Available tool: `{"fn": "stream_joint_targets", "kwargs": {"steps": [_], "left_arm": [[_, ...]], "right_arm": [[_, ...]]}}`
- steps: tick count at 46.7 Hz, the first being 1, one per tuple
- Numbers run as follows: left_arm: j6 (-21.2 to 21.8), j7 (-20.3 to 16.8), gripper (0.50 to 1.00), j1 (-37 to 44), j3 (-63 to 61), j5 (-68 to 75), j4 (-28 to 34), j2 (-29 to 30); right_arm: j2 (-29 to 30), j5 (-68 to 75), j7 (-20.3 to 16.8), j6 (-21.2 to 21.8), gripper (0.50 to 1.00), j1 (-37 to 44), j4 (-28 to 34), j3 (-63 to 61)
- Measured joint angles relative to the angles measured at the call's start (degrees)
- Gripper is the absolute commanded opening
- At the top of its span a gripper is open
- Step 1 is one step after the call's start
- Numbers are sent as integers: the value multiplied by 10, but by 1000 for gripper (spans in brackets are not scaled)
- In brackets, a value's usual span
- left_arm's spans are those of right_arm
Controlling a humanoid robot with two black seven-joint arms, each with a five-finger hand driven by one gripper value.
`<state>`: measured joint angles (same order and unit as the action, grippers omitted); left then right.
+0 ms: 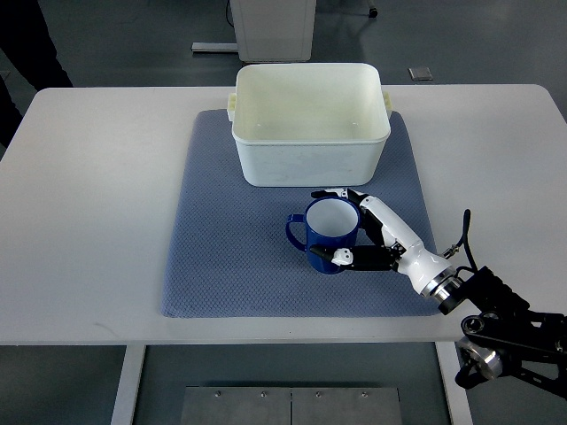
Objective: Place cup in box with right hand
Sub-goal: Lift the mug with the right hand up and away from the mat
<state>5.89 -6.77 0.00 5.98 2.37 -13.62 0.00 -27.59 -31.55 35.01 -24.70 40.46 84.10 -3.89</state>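
Cup (330,232) between right hand (368,232) fingers (335,194)

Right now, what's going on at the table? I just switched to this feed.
The right hand has its fingers wrapped around the blue cup, which is held upright just above the blue mat, handle pointing left. The white box sits just behind it, holding nothing. The cup isn't in the box yet. No left arm shows.

single top view, set high on the robot's own side, looks steeply down and forward over the whole white bench (106,221), near edge at bottom, floor visible beyond far edge.
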Motion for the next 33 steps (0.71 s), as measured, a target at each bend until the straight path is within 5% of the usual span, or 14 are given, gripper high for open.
{"fn": "stream_joint_targets", "kwargs": {"steps": [33], "left_arm": [[0, 0, 1000, 0, 0, 0, 0, 0]], "right_arm": [[-90, 7, 0, 0, 500, 35, 39, -103]]}}
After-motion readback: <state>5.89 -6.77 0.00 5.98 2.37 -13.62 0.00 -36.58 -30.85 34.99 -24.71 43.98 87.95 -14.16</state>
